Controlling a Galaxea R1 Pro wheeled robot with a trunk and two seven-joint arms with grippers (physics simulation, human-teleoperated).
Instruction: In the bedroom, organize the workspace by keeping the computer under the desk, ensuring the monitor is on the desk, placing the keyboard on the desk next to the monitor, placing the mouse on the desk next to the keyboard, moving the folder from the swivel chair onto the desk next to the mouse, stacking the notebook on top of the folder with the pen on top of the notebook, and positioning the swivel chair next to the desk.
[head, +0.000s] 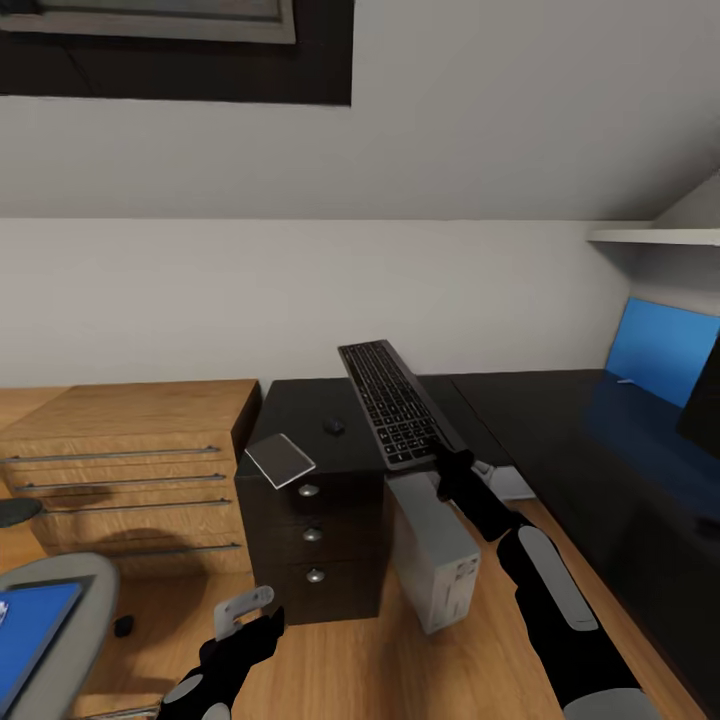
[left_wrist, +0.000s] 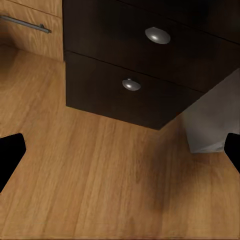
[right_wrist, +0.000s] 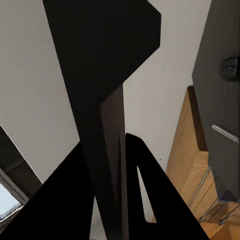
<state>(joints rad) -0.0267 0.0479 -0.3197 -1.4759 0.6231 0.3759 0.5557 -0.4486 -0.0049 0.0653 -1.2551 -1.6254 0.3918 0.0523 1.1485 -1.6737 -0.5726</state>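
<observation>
We carry the slim black-keyed keyboard (head: 398, 405) to the black L-shaped bench (head: 560, 440).
Right gripper (head: 447, 462) clamps its near end, lifting it clear above the bench; left gripper (head: 240, 612) hangs apart.

Even, soft daylight is rendered throughout. A faint blue reflection is seen on the glossy table (head: 600, 450). Soft shadows are cast on the floor (left_wrist: 100, 190). Slight softness is noticed overall.

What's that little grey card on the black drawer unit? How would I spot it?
Start at the black desk and follow it to its three-drawer end with silver knobs. On the near corner of that top lies the notebook, thin, grey and glossy. The mouse behind it is small, dark and rounded instead.
</observation>
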